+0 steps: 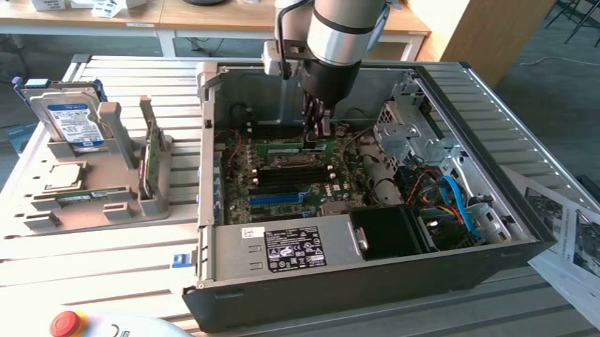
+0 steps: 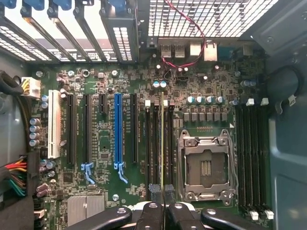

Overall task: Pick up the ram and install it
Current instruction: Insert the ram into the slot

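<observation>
My gripper [image 1: 315, 139] reaches down into the open computer case [image 1: 487, 263], over the motherboard [image 1: 272, 189]. It is shut on the ram [image 1: 286, 148], a slim green stick. In the wrist view the ram [image 2: 162, 139] shows edge-on as a thin line running away from the gripper [image 2: 162, 190]. It lies along a memory slot among the black slots beside the CPU socket [image 2: 205, 165]. Whether it is seated in that slot I cannot tell. A second, similar green stick [image 1: 89, 195] lies on the grey tray [image 1: 56, 217] at the exterior view's left.
On the tray stand a silver hard drive [image 1: 70, 119] and an upright green expansion card [image 1: 147, 158]. Inside the case are the power supply [image 1: 281, 249], drive cage [image 1: 403, 133] and blue cables [image 1: 459, 203]. A red button [image 1: 66, 323] and papers [image 1: 572, 239] lie outside.
</observation>
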Available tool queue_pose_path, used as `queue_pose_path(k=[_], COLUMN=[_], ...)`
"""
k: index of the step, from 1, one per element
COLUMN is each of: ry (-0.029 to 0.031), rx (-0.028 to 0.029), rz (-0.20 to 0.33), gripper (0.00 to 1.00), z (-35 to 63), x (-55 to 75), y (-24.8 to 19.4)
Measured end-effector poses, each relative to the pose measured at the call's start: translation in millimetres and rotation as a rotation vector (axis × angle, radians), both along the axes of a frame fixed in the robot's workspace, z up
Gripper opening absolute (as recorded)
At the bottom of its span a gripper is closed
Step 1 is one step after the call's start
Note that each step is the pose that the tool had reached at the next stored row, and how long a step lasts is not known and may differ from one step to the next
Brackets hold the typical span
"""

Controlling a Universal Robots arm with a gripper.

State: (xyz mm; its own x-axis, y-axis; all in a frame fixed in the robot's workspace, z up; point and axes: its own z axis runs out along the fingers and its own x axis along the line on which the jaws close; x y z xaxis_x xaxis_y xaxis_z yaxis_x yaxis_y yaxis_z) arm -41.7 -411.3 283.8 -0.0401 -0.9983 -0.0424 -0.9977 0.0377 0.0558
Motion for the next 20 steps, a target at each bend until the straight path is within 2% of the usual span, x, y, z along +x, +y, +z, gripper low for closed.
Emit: queue_pose_path(k=[13,20], ry=[0.0000,0.0000], rx=[0.0001,-0.0001], rz=[0.000,0.000], gripper=[0.12,0.12], z=[-14.5,-14.6], x=[0.0,0.0], y=[0.0,0.0])
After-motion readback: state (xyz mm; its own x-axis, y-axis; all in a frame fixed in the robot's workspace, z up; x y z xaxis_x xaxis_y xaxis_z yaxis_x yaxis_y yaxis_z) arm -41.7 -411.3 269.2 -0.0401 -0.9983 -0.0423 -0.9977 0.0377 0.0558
